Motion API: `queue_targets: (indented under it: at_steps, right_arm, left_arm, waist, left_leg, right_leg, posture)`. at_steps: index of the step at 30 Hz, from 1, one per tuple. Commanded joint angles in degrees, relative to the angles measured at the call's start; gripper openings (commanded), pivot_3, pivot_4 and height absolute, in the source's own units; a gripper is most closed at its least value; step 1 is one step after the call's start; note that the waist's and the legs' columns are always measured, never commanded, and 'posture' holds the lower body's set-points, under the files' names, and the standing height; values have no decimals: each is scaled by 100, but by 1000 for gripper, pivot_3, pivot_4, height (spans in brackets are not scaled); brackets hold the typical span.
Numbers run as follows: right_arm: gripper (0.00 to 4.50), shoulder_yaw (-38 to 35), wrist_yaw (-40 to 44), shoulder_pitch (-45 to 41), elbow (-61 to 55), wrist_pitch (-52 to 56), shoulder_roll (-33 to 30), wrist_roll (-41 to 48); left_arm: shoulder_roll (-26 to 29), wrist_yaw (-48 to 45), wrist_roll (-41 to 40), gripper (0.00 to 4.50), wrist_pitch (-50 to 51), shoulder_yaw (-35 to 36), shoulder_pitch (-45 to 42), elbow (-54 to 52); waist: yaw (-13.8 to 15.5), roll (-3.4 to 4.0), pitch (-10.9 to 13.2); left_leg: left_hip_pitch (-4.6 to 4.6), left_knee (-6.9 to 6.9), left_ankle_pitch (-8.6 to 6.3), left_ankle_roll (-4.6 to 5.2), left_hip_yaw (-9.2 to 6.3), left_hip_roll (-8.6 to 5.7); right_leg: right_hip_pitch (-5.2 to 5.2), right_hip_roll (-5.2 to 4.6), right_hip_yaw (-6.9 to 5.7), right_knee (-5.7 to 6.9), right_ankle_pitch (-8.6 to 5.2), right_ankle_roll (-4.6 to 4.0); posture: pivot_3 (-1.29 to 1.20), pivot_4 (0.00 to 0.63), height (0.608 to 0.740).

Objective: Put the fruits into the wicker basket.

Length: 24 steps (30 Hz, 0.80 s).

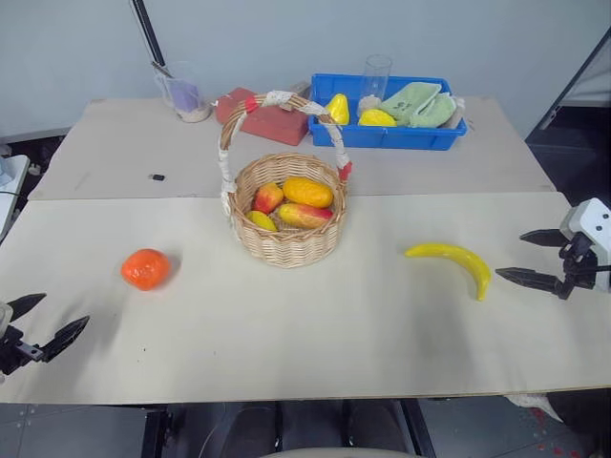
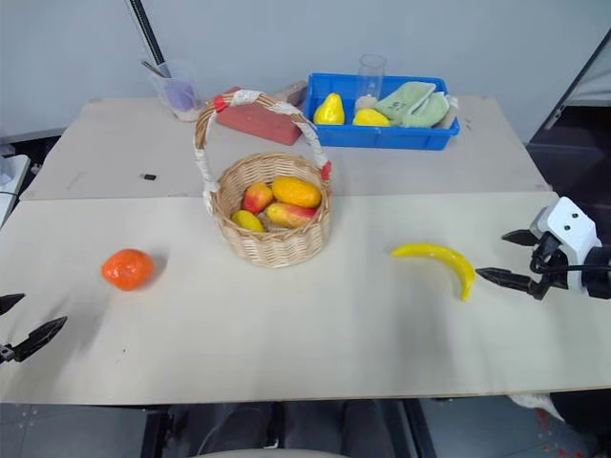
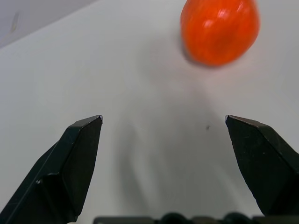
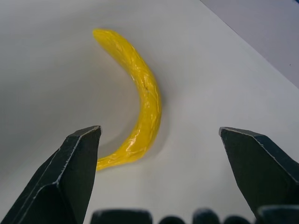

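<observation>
Two end effectors wide open, empty.
Left end effector near orange; right end effector beside banana; wicker basket between.

head pair: high, facing forward-down, sharing the whole bench | left wrist: close on orange | right wrist: close on banana

left gripper: fingers spread, empty | right gripper: fingers spread, empty
</observation>
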Motion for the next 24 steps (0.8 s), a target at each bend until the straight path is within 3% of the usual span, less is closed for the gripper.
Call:
queue_targets:
  at_steps: [1,7,12,24]
  right_arm:
    - [4479,-128,109,-241,-434,176,-47,265]
    - [4479,-78,505,-397,-1728,1064,-192,962]
    - [4479,244,510,-1024,-3042,2009,-74,1773]
    - [4479,1028,272,-2562,-3362,2374,559,1955]
  left_arm:
    - [-1,206,-507,4500,664,208,-69,-866]
    - [-150,651,-680,4500,1371,-80,-357,-1474]
    - [-420,1271,-444,4500,1688,-763,-1258,-1237]
    - [-588,1594,136,4500,1885,-2000,-2296,-441]
  waist:
    - [1,0,0]
    - [2,2,1]
    - [21,3,2]
    - [24,-9,-1]
  left_leg:
    - [-1,0,0,0,0,0]
    - [-1,0,-1,1,-2,1]
    - [2,3,1,1,-6,1]
    - [-16,4,0,1,-11,-5]
  right_leg:
    - [0,0,0,0,0,0]
    - [0,12,-1,1,0,0]
    - [2,22,-2,8,0,0]
    - [-14,28,-4,6,2,3]
  posture:
    - [0,150,740]
    - [0,150,740]
    - [0,150,740]
    - [0,150,740]
